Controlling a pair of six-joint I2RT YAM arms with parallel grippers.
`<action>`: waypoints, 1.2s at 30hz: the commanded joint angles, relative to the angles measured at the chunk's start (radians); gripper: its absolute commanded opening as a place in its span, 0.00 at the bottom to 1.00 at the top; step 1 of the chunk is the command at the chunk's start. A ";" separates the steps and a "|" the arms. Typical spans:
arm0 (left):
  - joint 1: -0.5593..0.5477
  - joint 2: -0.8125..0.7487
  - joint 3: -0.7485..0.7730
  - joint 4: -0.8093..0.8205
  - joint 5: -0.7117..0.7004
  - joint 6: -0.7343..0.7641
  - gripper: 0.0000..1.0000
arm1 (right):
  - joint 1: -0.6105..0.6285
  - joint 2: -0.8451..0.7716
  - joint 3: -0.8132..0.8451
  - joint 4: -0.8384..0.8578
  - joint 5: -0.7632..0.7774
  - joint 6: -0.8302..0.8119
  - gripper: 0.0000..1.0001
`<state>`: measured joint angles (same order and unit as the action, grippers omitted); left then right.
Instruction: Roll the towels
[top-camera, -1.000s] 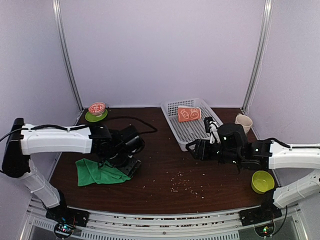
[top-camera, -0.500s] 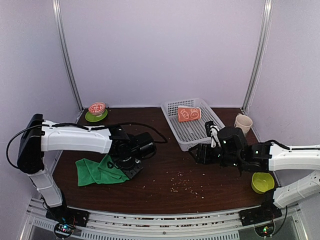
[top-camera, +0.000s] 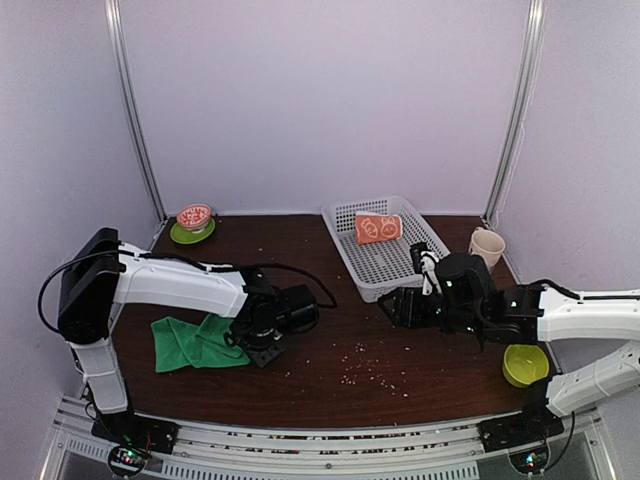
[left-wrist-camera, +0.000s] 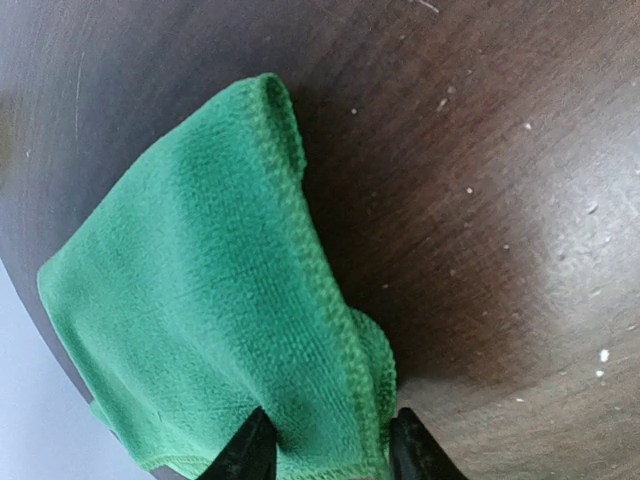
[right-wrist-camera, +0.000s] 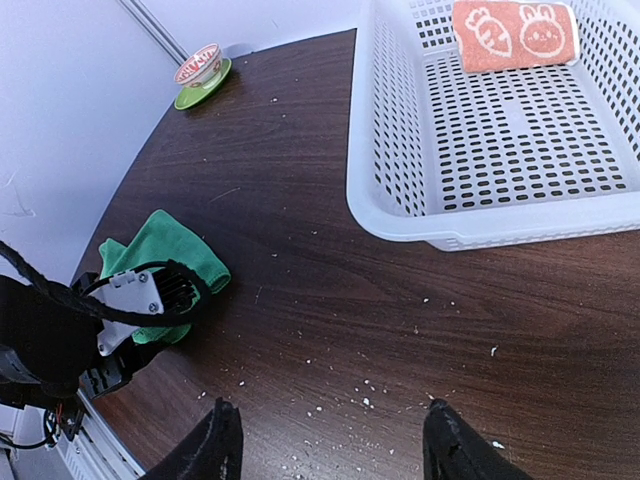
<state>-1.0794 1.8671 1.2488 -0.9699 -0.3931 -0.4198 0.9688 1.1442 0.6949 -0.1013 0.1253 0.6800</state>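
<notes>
The green towel (top-camera: 190, 342) lies crumpled on the dark table at the front left. It also shows in the left wrist view (left-wrist-camera: 200, 280) and the right wrist view (right-wrist-camera: 160, 245). My left gripper (top-camera: 258, 350) is at the towel's right edge, with a folded hem of the towel between its still open, closing jaws (left-wrist-camera: 330, 455). The orange towel (top-camera: 378, 228) with white prints lies rolled at the far end of the white basket (right-wrist-camera: 515, 35). My right gripper (top-camera: 392, 306) is open wide and empty, above bare table in front of the basket (right-wrist-camera: 330, 450).
The white perforated basket (top-camera: 385, 270) stands at the back centre-right. A beige cup (top-camera: 487, 245) is to its right, and a yellow-green bowl (top-camera: 524, 363) at the front right. A small red bowl on a green saucer (top-camera: 194, 218) sits at the back left. Crumbs (top-camera: 365, 365) dot the middle.
My left gripper has moved down to the towel's right edge, and the towel's right part has bunched up. The right arm shifted slightly and sits a little lower.
</notes>
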 joint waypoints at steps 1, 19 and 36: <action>-0.004 0.011 0.003 0.002 -0.059 0.006 0.36 | -0.006 -0.010 0.018 -0.009 0.023 -0.006 0.62; -0.004 -0.128 0.072 -0.053 -0.043 0.003 0.01 | -0.005 0.002 0.029 -0.008 0.016 -0.009 0.62; -0.004 -0.029 0.035 0.015 0.010 0.031 0.22 | -0.006 -0.023 0.010 -0.026 0.032 -0.010 0.62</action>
<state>-1.0794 1.8217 1.2865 -0.9840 -0.3920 -0.4042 0.9680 1.1423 0.6968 -0.1188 0.1326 0.6792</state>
